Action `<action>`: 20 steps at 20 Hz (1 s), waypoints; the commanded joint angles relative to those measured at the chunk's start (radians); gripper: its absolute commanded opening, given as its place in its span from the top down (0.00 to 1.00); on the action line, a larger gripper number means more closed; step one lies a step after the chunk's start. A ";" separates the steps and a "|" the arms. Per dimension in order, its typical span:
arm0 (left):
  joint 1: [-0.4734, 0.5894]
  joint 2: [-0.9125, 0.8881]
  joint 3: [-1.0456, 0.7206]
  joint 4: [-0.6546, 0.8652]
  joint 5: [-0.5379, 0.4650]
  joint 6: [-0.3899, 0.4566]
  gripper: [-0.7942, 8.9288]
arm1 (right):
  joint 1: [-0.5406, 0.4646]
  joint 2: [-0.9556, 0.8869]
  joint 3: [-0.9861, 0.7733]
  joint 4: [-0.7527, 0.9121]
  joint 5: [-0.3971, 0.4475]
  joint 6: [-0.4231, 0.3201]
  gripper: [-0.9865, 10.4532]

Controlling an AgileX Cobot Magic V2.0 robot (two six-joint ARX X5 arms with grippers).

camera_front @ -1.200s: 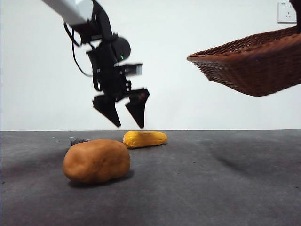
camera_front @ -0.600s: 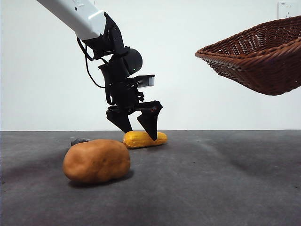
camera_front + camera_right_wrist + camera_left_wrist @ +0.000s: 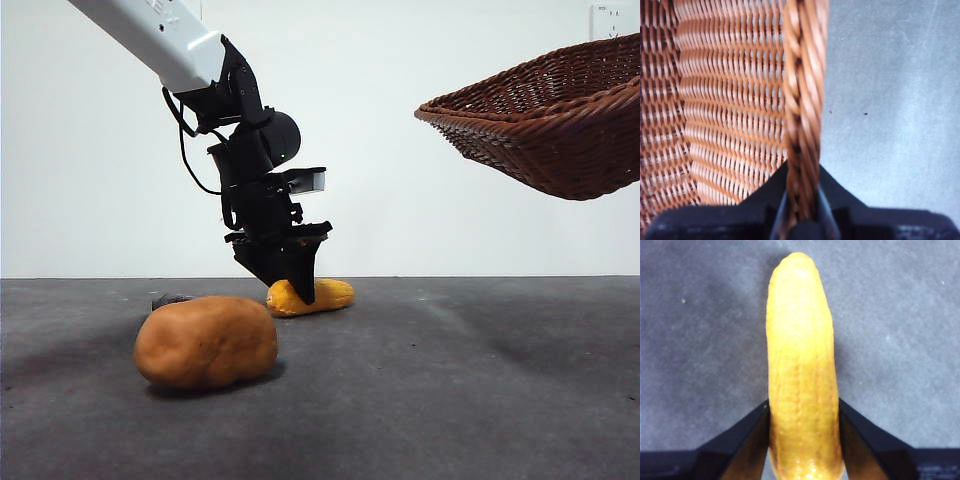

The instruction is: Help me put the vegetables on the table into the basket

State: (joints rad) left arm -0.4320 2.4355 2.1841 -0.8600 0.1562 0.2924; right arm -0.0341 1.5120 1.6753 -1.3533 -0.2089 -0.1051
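Note:
The yellow corn cob [image 3: 328,295] lies on the dark grey table [image 3: 450,400], behind and to the right of the big orange-brown potato [image 3: 206,341]. My left gripper [image 3: 290,285] is down at the table, its jaws pressed on both sides of the corn cob [image 3: 800,355]. A small dark grey piece [image 3: 170,299] peeks out behind the potato. The brown wicker basket [image 3: 550,120] hangs tilted in the air at the upper right. My right gripper [image 3: 802,187] is shut on the basket's braided rim [image 3: 805,75]; it is out of the front view.
A white wall stands behind the table, with a socket [image 3: 610,25] at its top right. The left arm slants down from the upper left over the potato.
My left gripper has come down and to the right from above the potato, and its jaws have closed on the corn cob. The basket has shifted slightly right and up.

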 commanded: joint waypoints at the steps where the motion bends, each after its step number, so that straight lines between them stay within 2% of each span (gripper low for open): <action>1: 0.003 -0.012 -0.001 -0.017 0.001 -0.123 0.93 | 0.000 -0.005 -0.005 -0.021 0.006 0.022 0.93; 3: 0.003 -0.065 -0.001 -0.058 0.054 -0.293 0.93 | 0.000 -0.004 -0.005 -0.016 0.061 0.055 0.93; 5: 0.002 -0.132 -0.001 -0.082 0.174 -0.378 0.93 | 0.001 -0.004 -0.006 0.005 0.113 0.099 0.93; 6: -0.004 -0.166 -0.001 -0.090 0.214 -0.393 0.93 | 0.001 -0.004 -0.007 0.016 0.120 0.128 0.93; 9: -0.034 -0.283 -0.001 -0.171 0.217 -0.402 0.93 | 0.002 0.000 -0.010 0.045 0.120 0.185 0.93; 13: -0.100 -0.406 -0.001 -0.264 0.217 -0.393 0.93 | 0.017 0.017 -0.013 0.049 0.119 0.210 0.93; 18: -0.219 -0.445 -0.002 -0.269 0.214 -0.393 0.93 | 0.078 0.066 -0.019 0.049 0.108 0.213 0.93; 20: -0.266 -0.440 -0.002 -0.256 0.172 -0.394 0.93 | 0.100 0.090 -0.019 0.049 0.089 0.219 0.93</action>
State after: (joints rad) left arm -0.6956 1.9842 2.1868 -1.1248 0.3305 -0.0986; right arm 0.0635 1.5986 1.6638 -1.3132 -0.1131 0.0978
